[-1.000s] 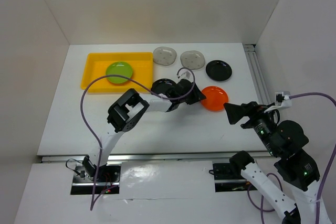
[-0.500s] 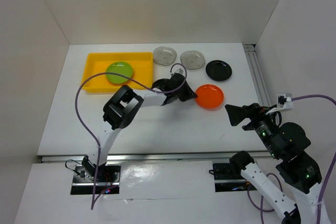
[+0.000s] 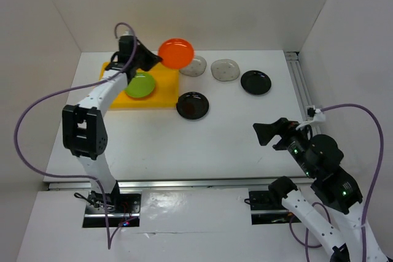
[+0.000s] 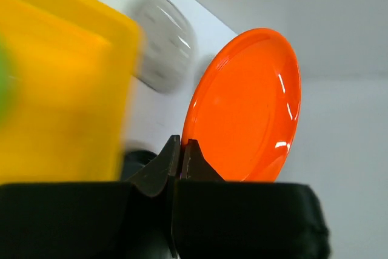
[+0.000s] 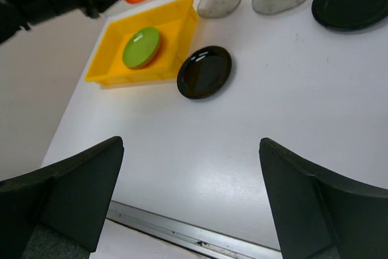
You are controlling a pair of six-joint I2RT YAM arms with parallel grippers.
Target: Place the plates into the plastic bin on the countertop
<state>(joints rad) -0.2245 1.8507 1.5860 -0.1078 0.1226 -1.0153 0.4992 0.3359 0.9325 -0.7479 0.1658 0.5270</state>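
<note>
Left wrist view: left claw (image 4: 180, 150) pinched shut on the orange plate's (image 4: 248, 107) rim, plate raised on edge near the yellow bin's (image 3: 161, 87) far corner. Plate looks light, stiff and glossy, likely slippery, so a rim grip suits. Right claw (image 5: 191, 144) gapes wide, empty.

**Near half open, far edge crowded**

Wide bare countertop (image 3: 184, 151) runs along the near edge, from the left edge to past the middle. Far-left corner: yellow bin (image 3: 164, 90), green plate (image 3: 140, 84) in its middle, bare floor on its right. Left arm (image 3: 98, 99) slants over the bin's left end. Left gripper (image 3: 157, 60) pinches the orange plate (image 3: 176, 53) aloft over the bin's far-right corner. Near black plate (image 3: 193, 105) sits just off the bin's near-right corner. Far edge row: left grey plate (image 3: 195, 66), right grey plate (image 3: 225, 69), far black plate (image 3: 255, 82). Right gripper (image 3: 263, 134), jaws spread, hangs by the near-right corner.
</note>
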